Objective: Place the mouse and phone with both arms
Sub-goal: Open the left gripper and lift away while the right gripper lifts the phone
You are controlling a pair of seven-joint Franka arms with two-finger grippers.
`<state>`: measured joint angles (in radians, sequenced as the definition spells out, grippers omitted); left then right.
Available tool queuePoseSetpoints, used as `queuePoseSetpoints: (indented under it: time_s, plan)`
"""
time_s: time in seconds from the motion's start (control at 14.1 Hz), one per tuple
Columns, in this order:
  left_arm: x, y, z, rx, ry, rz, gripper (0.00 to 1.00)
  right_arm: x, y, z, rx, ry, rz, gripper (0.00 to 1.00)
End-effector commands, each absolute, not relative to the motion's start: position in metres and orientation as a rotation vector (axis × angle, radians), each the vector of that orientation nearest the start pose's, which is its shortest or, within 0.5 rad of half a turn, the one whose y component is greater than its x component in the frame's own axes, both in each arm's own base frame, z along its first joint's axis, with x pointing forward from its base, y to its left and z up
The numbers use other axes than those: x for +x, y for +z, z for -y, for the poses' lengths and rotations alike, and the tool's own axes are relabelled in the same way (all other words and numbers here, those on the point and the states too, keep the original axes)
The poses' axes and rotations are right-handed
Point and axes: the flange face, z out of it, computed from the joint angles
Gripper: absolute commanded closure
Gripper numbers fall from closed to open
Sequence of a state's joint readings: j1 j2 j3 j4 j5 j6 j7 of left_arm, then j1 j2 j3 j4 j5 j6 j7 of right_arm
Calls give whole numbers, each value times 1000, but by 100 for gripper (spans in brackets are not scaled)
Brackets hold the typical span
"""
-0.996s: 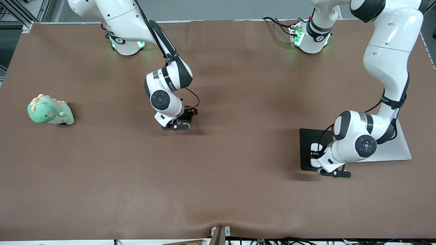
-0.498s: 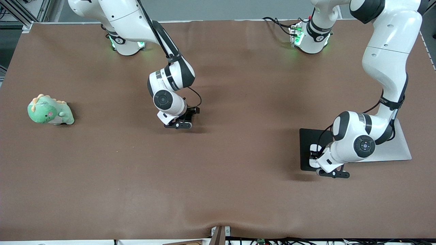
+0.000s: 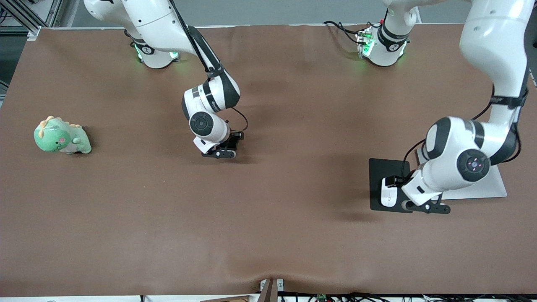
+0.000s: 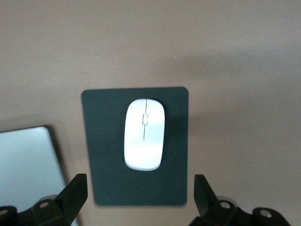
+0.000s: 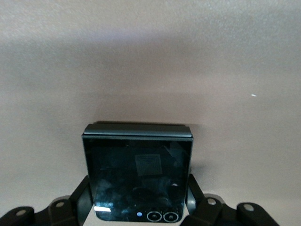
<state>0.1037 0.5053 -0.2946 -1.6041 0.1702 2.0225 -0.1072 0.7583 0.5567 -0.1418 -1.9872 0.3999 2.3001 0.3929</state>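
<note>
We let the mouse go and grab the phone.

Our left gripper [image 4: 138, 200] has lifted, fingers apart, leaving the mouse [image 4: 144, 133] under it on the black pad [image 4: 99, 141]. Our right gripper [image 5: 136, 207] has just squeezed the phone [image 5: 137, 174], low on the table [image 3: 268, 209].

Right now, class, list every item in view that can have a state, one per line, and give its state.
mouse: lying flat on the mouse pad, released.
mouse pad: flat on the table beside the grey slab.
phone: on the table, clamped between the right gripper's fingers.
left gripper: open, above the mouse pad.
right gripper: shut on the phone.
plush dinosaur: sitting untouched toward the right arm's end.
</note>
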Motion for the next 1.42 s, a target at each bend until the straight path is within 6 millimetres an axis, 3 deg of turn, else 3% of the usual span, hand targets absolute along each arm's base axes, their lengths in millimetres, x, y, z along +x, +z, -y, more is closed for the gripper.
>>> queuePoseSetpoints:
  time_s: [0.0, 0.36, 0.5, 0.92, 1.21, 1.35]
  plan:
    - [650, 395, 93, -3089, 68, -199, 0, 472, 169, -341, -3046, 514, -133, 100]
    - [615, 493, 101, -3040, 11, -212, 0, 480, 177, -292, -3037, 558, -172, 100]
    - [598, 527, 92, -3010, 8, -187, 0, 484, 180, -260, -3043, 547, -132, 100]
    - [558, 586, 71, -3055, 80, -166, 0, 499, 198, -161, -3034, 521, -52, 100]
    - [549, 636, 52, -3102, 96, -196, 0, 508, 197, -96, -3084, 509, -22, 100]
    - [547, 642, 49, -3103, 89, -191, 0, 511, 195, -61, -3080, 495, 6, 100]
